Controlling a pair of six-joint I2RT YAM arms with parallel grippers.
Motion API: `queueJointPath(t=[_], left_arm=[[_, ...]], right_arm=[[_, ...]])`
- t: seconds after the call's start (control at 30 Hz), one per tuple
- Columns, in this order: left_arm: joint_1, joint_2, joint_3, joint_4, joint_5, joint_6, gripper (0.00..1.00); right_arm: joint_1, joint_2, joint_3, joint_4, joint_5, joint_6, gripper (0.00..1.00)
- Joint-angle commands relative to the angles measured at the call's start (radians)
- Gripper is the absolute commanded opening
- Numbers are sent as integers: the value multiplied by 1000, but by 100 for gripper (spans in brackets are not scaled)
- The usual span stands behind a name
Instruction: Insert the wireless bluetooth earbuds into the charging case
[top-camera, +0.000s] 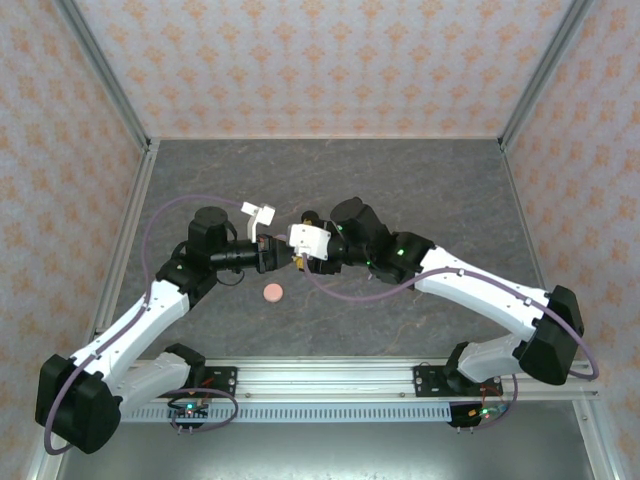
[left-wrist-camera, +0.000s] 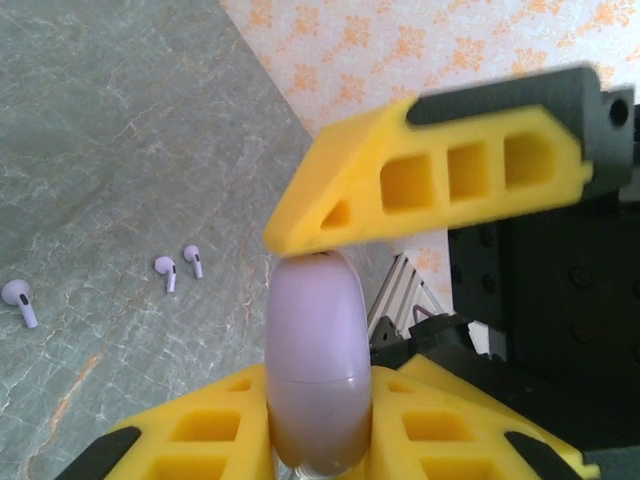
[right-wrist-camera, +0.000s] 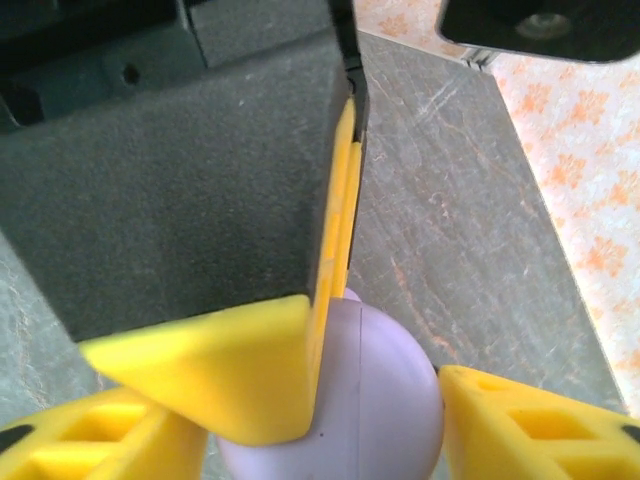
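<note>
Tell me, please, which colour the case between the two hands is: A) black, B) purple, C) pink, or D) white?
B: the case looks pale purple in both wrist views.

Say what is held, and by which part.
The purple charging case, pinched across its broad faces by the left tool. The right tool flanks its rim; whether it grips cannot be told.
</note>
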Motion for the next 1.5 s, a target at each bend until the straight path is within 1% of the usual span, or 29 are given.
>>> queueJointPath(t=[0.0, 0.03, 0.1, 0.2, 0.27, 0.3, 0.37, 0.43, 0.5, 0.57, 0.6, 0.73, 0.8, 0.9, 1.03, 1.17, 1.3, 1.47], left_arm=[[-6, -20, 28, 51, -34, 24, 21], [-6, -25, 25, 59, -45, 29, 20], [-10, -36, 25, 52, -75, 59, 17], [-22, -53, 19, 56, -126, 125, 13], [-28, -65, 1, 85, -152, 168, 10], [-32, -75, -14, 114, -166, 190, 9], [-44, -97, -51, 180, -193, 224, 8], [-63, -129, -90, 238, -243, 261, 6], [-87, -165, -119, 274, -312, 300, 3], [-105, -196, -143, 308, -337, 331, 2], [-112, -211, -155, 329, -347, 342, 2], [-134, -255, -178, 363, -362, 369, 2], [-139, -265, -180, 354, -375, 375, 1], [-144, -270, -181, 347, -371, 379, 0], [-147, -270, -186, 350, -373, 381, 0], [-149, -271, -192, 362, -379, 375, 0], [-151, -271, -201, 380, -381, 366, 0], [-152, -281, -203, 369, -379, 368, 0]], right_arm=[[7, -59, 20, -64, 0, 63, 69], [7, -70, 14, -69, 13, 79, 72], [7, -90, 20, -86, 36, 139, 76], [7, -128, 38, -132, 38, 230, 83], [-1, -147, 28, -148, 26, 282, 89], [-11, -185, 13, -144, 17, 321, 91], [-47, -229, -29, -108, -23, 419, 94], [-96, -272, -82, -46, -69, 539, 95], [-157, -315, -155, 67, -119, 708, 99], [-209, -341, -223, 187, -196, 851, 99], [-221, -349, -259, 249, -218, 918, 99], [-226, -339, -354, 486, -260, 1070, 99], [-224, -321, -364, 549, -272, 1094, 99], [-207, -294, -350, 591, -290, 1073, 99], [-173, -238, -292, 559, -304, 1015, 99], [-163, -176, -259, 569, -289, 1007, 97], [-163, -119, -222, 570, -273, 1005, 92], [-169, -92, -202, 547, -206, 1010, 91]])
